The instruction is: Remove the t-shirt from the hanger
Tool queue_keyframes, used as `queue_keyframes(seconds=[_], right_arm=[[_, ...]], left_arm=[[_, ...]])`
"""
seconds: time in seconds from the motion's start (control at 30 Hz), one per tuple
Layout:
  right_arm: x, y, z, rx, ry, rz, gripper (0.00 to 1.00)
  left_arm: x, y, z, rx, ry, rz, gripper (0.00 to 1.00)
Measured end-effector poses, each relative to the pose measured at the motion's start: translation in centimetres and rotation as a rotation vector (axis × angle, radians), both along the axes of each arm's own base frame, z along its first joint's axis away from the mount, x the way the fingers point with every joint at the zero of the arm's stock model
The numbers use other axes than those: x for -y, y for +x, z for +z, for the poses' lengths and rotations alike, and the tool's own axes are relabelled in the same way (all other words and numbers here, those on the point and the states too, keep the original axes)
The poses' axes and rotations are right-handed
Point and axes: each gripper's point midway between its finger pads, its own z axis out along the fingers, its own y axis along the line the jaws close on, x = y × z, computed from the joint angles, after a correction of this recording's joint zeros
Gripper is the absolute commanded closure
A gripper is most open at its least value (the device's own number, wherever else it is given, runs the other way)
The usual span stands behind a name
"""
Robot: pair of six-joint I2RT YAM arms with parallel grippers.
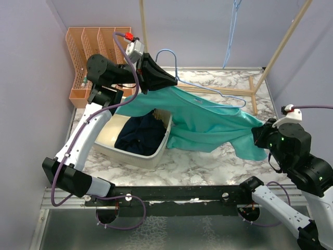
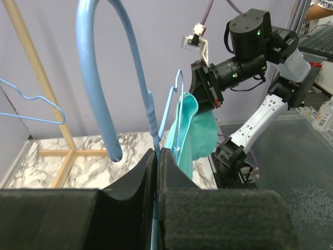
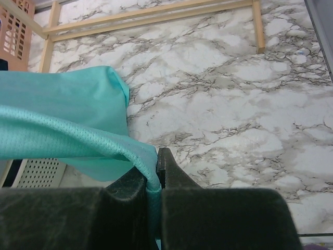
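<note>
Overhead, the left arm rises from its base, leaning back and inward over the white laundry basket [image 1: 130, 155]. The left gripper [image 1: 175, 81] is held high above the marble table [image 1: 208, 167]. Its fingers are clenched, and the left wrist view shows them pinching the neck of the blue hanger [image 2: 151, 117] just under the hook.

The right arm is folded low at the table's right side, wrist turned inward. The right gripper [image 3: 157, 156] is likewise clamped, gripping an edge of the teal t-shirt [image 1: 203, 122].

The t-shirt stretches between the two grippers, still on the hanger. Its lower part drapes over the basket's rim beside a dark navy garment [image 1: 141, 134] lying in the basket.
</note>
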Motion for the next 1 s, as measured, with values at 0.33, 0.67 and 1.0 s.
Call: queue_keyframes(seconds=[0.33, 0.67, 1.0], right_arm=[[-1.0, 0.2, -0.8, -0.05, -0.028, 0.064, 0.55], [-5.0, -2.4, 7.0, 0.086, 0.024, 0.393, 0.51], [-7.2, -4.2, 13.1, 0.227, 0.031, 0.595, 0.47]], left_arm=[[1.2, 1.4, -0.5, -0.052, -0.025, -0.039, 1.0], [7.4, 0.6, -3.9, -0.157, 0.033, -0.195, 1.0], [9.7, -0.7, -6.5, -0.206, 0.093, -0.278, 1.0]])
